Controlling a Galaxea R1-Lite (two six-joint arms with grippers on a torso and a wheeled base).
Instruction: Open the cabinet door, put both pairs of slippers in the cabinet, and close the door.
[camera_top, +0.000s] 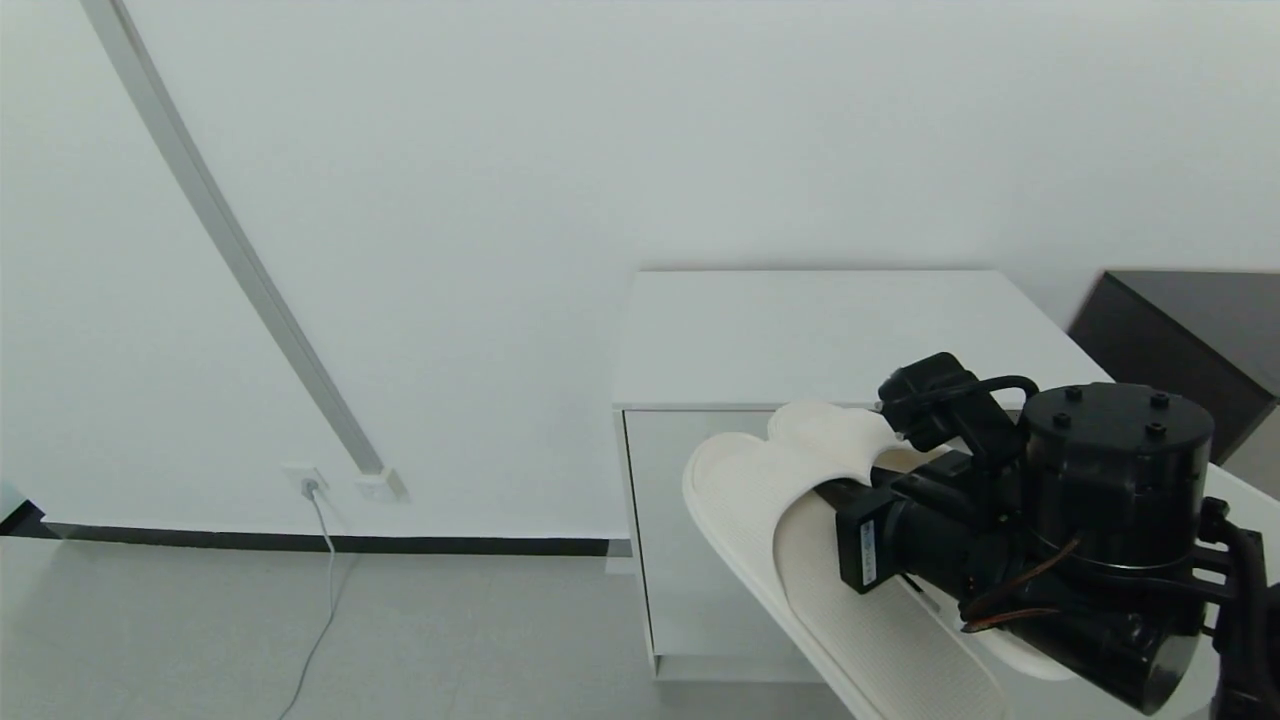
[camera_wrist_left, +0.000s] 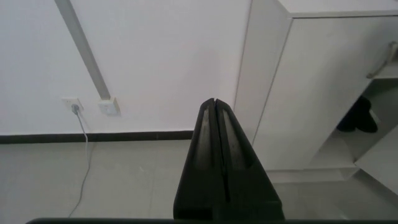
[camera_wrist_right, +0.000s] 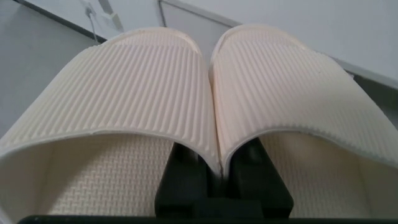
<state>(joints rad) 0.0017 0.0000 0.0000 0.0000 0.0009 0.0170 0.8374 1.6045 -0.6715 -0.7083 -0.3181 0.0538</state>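
A pair of cream ribbed slippers is held side by side, their inner edges pinched together in my right gripper. In the head view the slippers hang in front of the white cabinet, held off the floor by the right gripper. My left gripper is shut with nothing in it and points at the cabinet's side panel. To the side of that panel the cabinet's inside is open to view, with a dark object on a shelf.
A wall socket with a hanging cable and a slanted metal strip are on the wall to the left. Dark furniture stands to the right of the cabinet. Bare grey floor lies to the left of the cabinet.
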